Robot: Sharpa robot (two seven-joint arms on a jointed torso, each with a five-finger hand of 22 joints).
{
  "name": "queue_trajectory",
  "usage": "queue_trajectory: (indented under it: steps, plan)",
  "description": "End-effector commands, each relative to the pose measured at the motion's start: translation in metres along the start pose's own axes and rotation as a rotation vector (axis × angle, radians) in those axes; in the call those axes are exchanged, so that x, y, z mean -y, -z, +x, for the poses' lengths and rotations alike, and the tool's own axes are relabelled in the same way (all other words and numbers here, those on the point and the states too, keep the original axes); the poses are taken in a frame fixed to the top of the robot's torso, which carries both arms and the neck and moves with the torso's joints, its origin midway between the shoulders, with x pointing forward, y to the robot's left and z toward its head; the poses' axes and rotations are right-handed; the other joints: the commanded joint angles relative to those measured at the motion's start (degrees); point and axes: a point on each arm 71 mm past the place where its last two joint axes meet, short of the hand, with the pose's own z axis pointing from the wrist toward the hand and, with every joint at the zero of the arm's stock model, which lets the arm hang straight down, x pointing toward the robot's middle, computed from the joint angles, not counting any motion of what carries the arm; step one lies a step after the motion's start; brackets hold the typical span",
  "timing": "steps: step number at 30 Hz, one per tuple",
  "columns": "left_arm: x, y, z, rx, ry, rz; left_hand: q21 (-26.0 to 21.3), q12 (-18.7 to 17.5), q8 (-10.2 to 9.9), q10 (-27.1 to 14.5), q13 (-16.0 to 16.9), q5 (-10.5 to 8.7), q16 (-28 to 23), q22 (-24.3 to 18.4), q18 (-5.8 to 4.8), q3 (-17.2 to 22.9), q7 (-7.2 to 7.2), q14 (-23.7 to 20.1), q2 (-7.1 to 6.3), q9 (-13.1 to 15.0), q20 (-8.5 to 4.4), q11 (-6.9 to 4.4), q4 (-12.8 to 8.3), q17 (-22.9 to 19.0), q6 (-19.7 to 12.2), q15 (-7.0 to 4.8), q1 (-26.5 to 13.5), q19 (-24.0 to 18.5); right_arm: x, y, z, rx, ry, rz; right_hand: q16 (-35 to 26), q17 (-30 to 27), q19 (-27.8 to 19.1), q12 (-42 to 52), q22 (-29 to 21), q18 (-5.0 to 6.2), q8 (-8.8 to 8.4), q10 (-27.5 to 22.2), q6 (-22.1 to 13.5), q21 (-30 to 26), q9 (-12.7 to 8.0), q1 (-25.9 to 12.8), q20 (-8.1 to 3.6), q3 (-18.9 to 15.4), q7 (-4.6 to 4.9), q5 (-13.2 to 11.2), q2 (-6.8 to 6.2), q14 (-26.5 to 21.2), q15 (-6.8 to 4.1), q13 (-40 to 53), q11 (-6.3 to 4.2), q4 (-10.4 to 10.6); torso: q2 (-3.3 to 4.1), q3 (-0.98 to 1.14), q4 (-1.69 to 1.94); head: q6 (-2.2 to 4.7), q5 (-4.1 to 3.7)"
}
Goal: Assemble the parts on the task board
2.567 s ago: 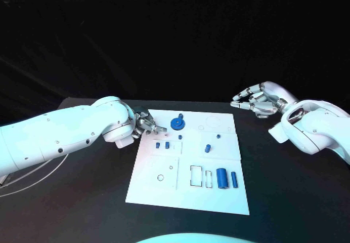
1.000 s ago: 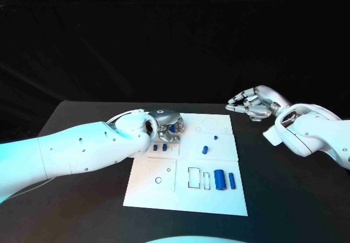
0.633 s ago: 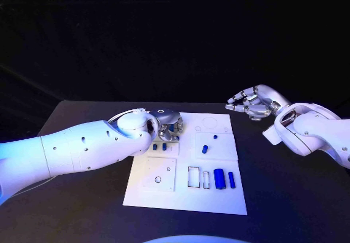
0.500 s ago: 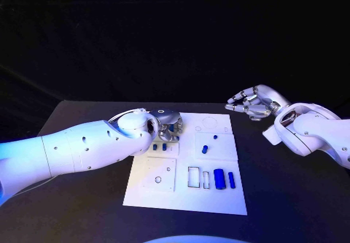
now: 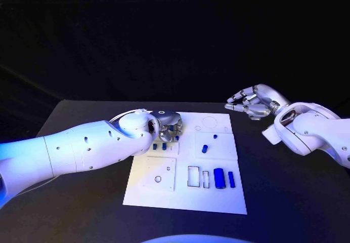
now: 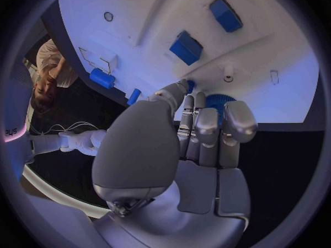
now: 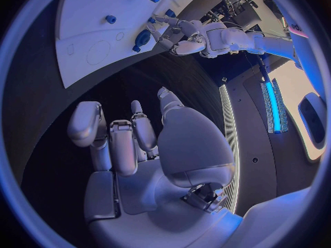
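The white task board (image 5: 186,197) lies in the middle of the table. My left hand (image 5: 166,124) is over its far-left corner, fingertips at a small blue peg beside the blue gear (image 6: 215,102), which peeks out between the fingertips. Two small blue blocks (image 5: 159,147) stand just nearer than that hand. A blue peg (image 5: 216,136), a blue oblong piece (image 5: 205,149) and two blue cylinders (image 5: 224,178) rest further right on the board. My right hand (image 5: 252,104) hovers off the board's far-right corner, fingers apart and holding nothing.
The black table (image 5: 80,202) surrounds the board on all sides. Outlined slots (image 5: 195,177) and small round holes (image 5: 159,178) mark the board's near half. My left forearm (image 5: 80,152) crosses the table's left side up to the board's edge.
Since 2.6 s ago my left hand has moved over the blue gear and down to the small blue peg beside it. Over the last second both hands have stayed still.
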Motion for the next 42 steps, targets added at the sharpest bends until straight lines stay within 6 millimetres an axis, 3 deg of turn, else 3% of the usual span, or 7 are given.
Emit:
queue_trajectory:
  steps: [1, 13, 25, 34, 42]
  plan:
    - [0.0025, -0.0008, 0.0028, -0.024, -0.002, 0.018, 0.20, -0.25, -0.43, 0.49, -0.08, 0.00, 0.30, 0.08, -0.77, 0.34, -0.08, 0.35, 0.09, -0.07, 0.02, 0.14, -0.11, -0.03, 0.34, 0.03, 0.51, -0.08, -0.0011, 0.0001, 0.0003, -0.002, 0.003, -0.010, -0.18, 3.96, -0.36, -0.21, 0.04, 1.14, 0.25, -0.16, -0.35, -0.22, 0.03, 0.25, -0.05, -0.06, -0.12, 0.23, 0.32, 3.21, -0.50, 0.04, -0.01, 0.11, -0.01, 0.02, 0.01, -0.10, -0.10]
    - [0.0032, -0.0029, 0.0063, -0.035, 0.003, 0.018, 0.80, -1.34, -1.25, 1.99, -0.85, 0.02, 1.14, 0.86, -0.90, 1.27, 0.06, 0.70, 0.44, -0.45, 0.03, 0.16, -0.52, 0.44, 1.35, 0.02, 0.78, 0.13, -0.0012, 0.0004, 0.0001, -0.002, 0.003, -0.009, -0.13, 4.05, -0.35, -0.14, 0.05, 1.13, 0.30, -0.07, -0.34, -0.23, 0.04, 0.24, -0.05, -0.09, -0.13, 0.26, 0.36, 3.23, -0.50, 0.13, 0.00, 0.16, -0.01, 0.01, -0.01, -0.19, -0.27]
    - [0.0030, -0.0056, 0.0077, -0.046, 0.011, 0.015, 2.26, -4.14, -2.73, 5.58, -1.96, 0.10, 2.57, 2.68, -1.22, 5.26, 0.58, 1.68, 2.08, -0.83, 0.02, 0.15, -1.55, 1.35, 3.92, -0.06, 1.60, 0.91, -0.0015, 0.0002, 0.0004, -0.004, 0.002, -0.010, -0.14, 4.05, -0.32, -0.11, 0.09, 1.12, 0.35, -0.02, -0.32, -0.19, 0.04, 0.22, -0.05, -0.12, -0.14, 0.28, 0.39, 3.24, -0.51, 0.18, -0.01, 0.20, -0.01, 0.02, -0.04, -0.32, -0.42]
    - [0.0026, -0.0050, 0.0069, -0.035, 0.028, 0.020, 3.01, -8.02, -4.49, 8.89, -2.56, 0.07, 3.24, 3.58, -1.33, 8.74, 0.59, 2.08, 1.67, -0.94, -0.07, 0.04, -3.26, 1.47, 5.87, -0.15, 1.29, 1.15, -0.0017, 0.0000, 0.0006, -0.004, 0.002, -0.011, -0.14, 4.05, -0.32, -0.11, 0.09, 1.12, 0.35, -0.02, -0.32, -0.19, 0.04, 0.22, -0.05, -0.12, -0.14, 0.28, 0.39, 3.24, -0.51, 0.18, -0.01, 0.20, -0.07, -0.01, 0.08, -0.31, -0.41]
    - [0.0030, -0.0018, 0.0035, -0.015, 0.066, 0.031, 3.07, -10.78, -5.69, 10.17, -2.80, -0.06, 3.40, 3.66, -1.33, 9.45, 0.52, 2.08, 0.96, -0.96, -0.07, 0.01, -3.70, 1.20, 6.72, -0.17, -0.26, 1.03, -0.0014, -0.0003, 0.0002, -0.002, 0.003, -0.011, -0.14, 4.07, -0.33, -0.06, 0.06, 1.13, 0.45, 0.06, -0.25, -0.26, 0.06, 0.19, -0.05, -0.17, -0.16, 0.32, 0.46, 3.25, -0.52, 0.24, -0.03, 0.28, -0.10, -0.02, 0.07, -0.10, -0.21]
